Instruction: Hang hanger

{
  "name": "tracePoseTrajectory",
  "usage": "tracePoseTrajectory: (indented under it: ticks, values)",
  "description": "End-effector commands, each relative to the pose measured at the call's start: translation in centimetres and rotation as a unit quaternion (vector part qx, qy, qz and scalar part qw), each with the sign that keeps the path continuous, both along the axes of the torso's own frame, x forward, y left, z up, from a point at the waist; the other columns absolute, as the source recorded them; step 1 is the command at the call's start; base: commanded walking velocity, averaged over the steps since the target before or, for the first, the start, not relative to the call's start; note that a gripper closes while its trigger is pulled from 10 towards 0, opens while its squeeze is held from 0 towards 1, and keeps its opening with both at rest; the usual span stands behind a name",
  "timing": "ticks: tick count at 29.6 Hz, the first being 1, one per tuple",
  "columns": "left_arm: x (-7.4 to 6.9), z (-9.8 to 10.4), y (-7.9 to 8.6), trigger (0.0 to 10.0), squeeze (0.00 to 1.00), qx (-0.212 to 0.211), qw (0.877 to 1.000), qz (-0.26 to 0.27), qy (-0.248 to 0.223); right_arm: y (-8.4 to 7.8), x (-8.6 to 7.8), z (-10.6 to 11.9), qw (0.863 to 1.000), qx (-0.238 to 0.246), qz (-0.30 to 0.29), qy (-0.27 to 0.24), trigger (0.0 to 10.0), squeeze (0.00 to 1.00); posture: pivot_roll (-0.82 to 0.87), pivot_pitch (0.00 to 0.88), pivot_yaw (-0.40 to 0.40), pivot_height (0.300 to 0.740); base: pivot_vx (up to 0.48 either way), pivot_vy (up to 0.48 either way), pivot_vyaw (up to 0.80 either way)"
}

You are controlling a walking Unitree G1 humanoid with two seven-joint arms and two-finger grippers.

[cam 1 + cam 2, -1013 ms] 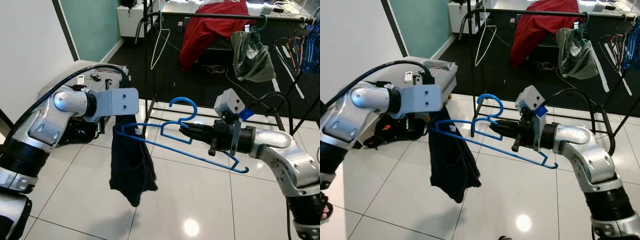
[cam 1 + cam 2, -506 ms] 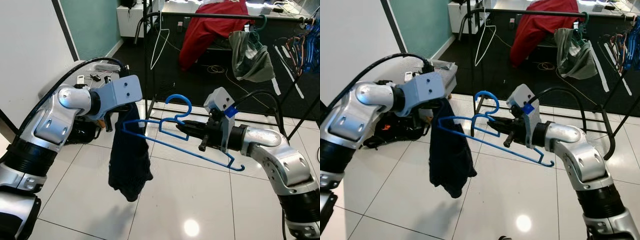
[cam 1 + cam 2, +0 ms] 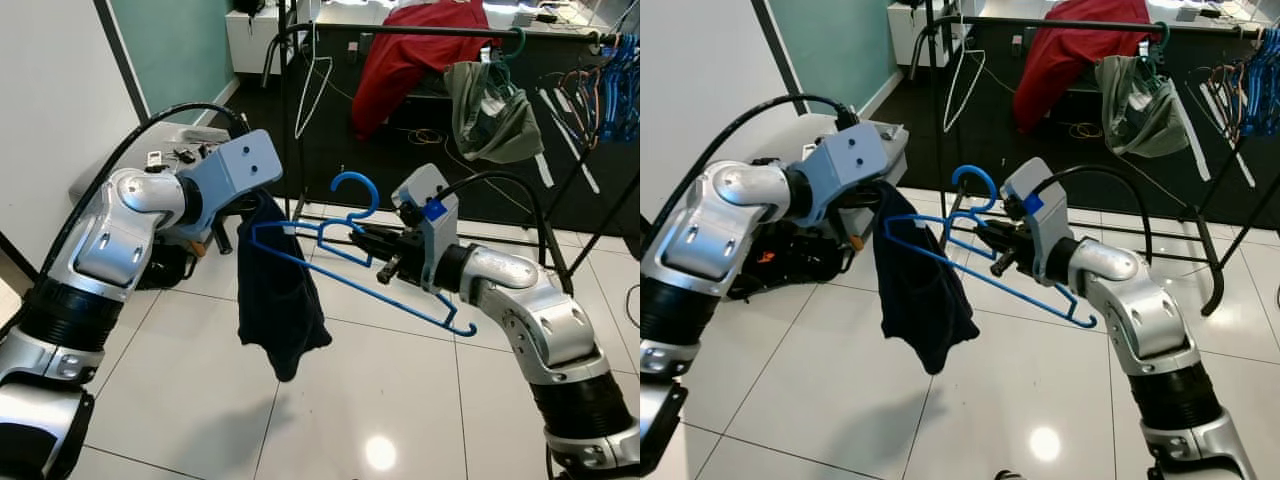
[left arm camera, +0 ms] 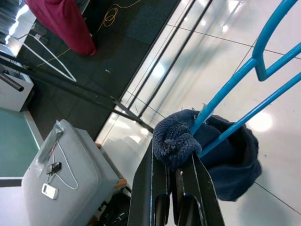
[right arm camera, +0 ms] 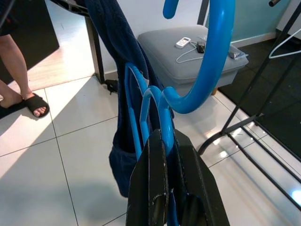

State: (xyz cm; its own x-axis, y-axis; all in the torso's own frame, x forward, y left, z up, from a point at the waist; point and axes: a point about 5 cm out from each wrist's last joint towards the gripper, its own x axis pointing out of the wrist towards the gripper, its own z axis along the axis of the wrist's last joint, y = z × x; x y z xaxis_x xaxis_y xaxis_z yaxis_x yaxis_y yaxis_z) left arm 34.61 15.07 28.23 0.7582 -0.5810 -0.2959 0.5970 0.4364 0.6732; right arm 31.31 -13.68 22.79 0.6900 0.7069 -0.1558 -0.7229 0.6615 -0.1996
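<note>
1. Left eye view: the right gripper (image 3: 385,252) holds a blue hanger (image 3: 345,265) in mid-air above the white tiled floor (image 3: 180,390), its fingers clenched on the wire just below the hook. The hook points upward and the hanger's long bar slopes down toward the robot's right. A dark navy garment (image 3: 277,300) hangs from the left gripper, at the hanger's left end. Behind stands a black clothes rack (image 3: 290,120) carrying a grey-green garment (image 3: 490,105) and a white hanger (image 3: 312,85), with a red garment behind it.

2. Right eye view: the same scene, with the blue hanger held between the two arms, well in front of the rack's top rail. A grey ottoman (image 3: 855,135) sits behind the left arm.

3. Left wrist view: the left gripper's fingers (image 4: 200,188) are closed together, pinching a bunched fold of the navy garment right where the hanger's blue wires run into the cloth. Whether the wire itself is also caught between them is hard to tell. Small devices and a cable lie on the ottoman beyond.

4. Right wrist view: the right gripper's fingers (image 5: 155,188) are clamped around the hanger's neck, the blue hook curving up above them. The navy garment hangs beyond. A person's bare leg and black sandal (image 5: 35,104) stand on the tiles at the edge.
</note>
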Motion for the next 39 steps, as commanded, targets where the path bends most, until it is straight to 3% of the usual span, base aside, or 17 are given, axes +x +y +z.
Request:
tracePoseTrajectory:
  ticks: [1, 9, 14, 16, 17, 18, 20, 22, 23, 24, 28, 35, 36, 39]
  values:
    - [-0.4, 0.1, -0.3, 10.0, 0.00, -0.011, 1.000, -0.002, 0.000, 1.0, -0.3, 0.2, 1.000, -0.009, 0.014, -0.017, 10.0, 0.00, -0.06, 0.083, 0.031, 0.740, 0.000, 0.000, 0.00]
    - [-0.7, 0.0, -0.9, 10.0, 0.00, -0.016, 1.000, -0.016, 0.007, 1.4, -0.2, 0.2, 0.999, -0.017, 0.011, -0.031, 10.0, 0.00, -0.06, 0.081, 0.030, 0.740, 0.000, 0.000, 0.00]
    - [-2.1, 0.4, -3.3, 10.0, 0.00, -0.049, 0.994, -0.093, 0.020, 2.0, 1.0, 0.3, 0.995, -0.046, -0.034, -0.083, 10.0, 0.00, -0.06, 0.075, 0.029, 0.740, 0.000, 0.000, 0.00]
    - [-3.6, 1.3, -5.1, 10.0, 0.00, -0.094, 0.981, -0.168, 0.035, 2.6, 1.6, -0.3, 0.988, -0.088, -0.057, -0.115, 10.0, 0.00, -0.06, 0.073, 0.027, 0.740, 0.000, 0.000, 0.00]
    - [-3.6, 1.3, -5.1, 10.0, 0.00, -0.094, 0.981, -0.168, 0.035, 2.6, 1.6, -0.3, 0.988, -0.088, -0.057, -0.115, 10.0, 0.00, -0.06, 0.073, 0.027, 0.740, 0.000, 0.000, 0.00]
    - [-4.2, 1.8, -5.6, 10.0, 0.00, -0.119, 0.973, -0.193, 0.044, 2.9, 1.7, -0.8, 0.987, -0.094, -0.058, -0.113, 10.0, 0.00, -0.06, 0.073, 0.026, 0.740, 0.000, 0.000, 0.00]
    - [-4.2, 1.8, -5.6, 10.0, 0.00, -0.119, 0.973, -0.193, 0.044, 2.9, 1.7, -0.8, 0.987, -0.094, -0.058, -0.113, 10.0, 0.00, -0.06, 0.073, 0.026, 0.740, 0.000, 0.000, 0.00]
    - [-5.2, 3.4, -6.1, 10.0, 0.00, -0.160, 0.958, -0.234, 0.043, 3.6, 1.5, -2.1, 0.989, -0.102, -0.046, -0.098, 10.0, 0.00, -0.06, 0.070, 0.025, 0.740, 0.000, 0.000, 0.00]
    - [-5.2, 3.4, -6.1, 10.0, 0.00, -0.160, 0.958, -0.234, 0.043, 3.6, 1.5, -2.1, 0.989, -0.102, -0.046, -0.098, 10.0, 0.00, -0.06, 0.070, 0.025, 0.740, 0.000, 0.000, 0.00]
    - [-5.6, 4.6, -6.2, 10.0, 0.00, -0.191, 0.947, -0.254, 0.040, 4.0, 1.3, -2.8, 0.990, -0.106, -0.039, -0.086, 10.0, 0.00, -0.06, 0.069, 0.026, 0.740, 0.000, 0.000, 0.00]
    - [-5.8, 6.5, -5.7, 10.0, 0.00, -0.227, 0.936, -0.269, 0.027, 4.6, 1.2, -3.3, 0.990, -0.107, -0.035, -0.084, 10.0, 0.00, -0.06, 0.069, 0.027, 0.740, 0.000, 0.000, 0.00]
    - [-5.1, 6.7, -4.9, 10.0, 0.00, -0.229, 0.944, -0.238, 0.014, 4.9, 1.5, -2.5, 0.987, -0.105, -0.042, -0.113, 10.0, 0.00, -0.07, 0.071, 0.030, 0.740, 0.000, 0.000, 0.00]
    - [-4.5, 6.5, -4.5, 10.0, 0.00, -0.220, 0.953, -0.210, 0.005, 5.0, 1.5, -1.9, 0.985, -0.102, -0.043, -0.134, 10.0, 0.00, -0.07, 0.072, 0.031, 0.740, 0.000, 0.000, 0.00]
    - [-3.8, 5.9, -4.1, 10.0, 0.00, -0.213, 0.961, -0.179, 0.000, 5.3, 1.4, -1.1, 0.983, -0.095, -0.038, -0.156, 10.0, 0.00, -0.08, 0.074, 0.033, 0.740, 0.000, 0.000, 0.00]
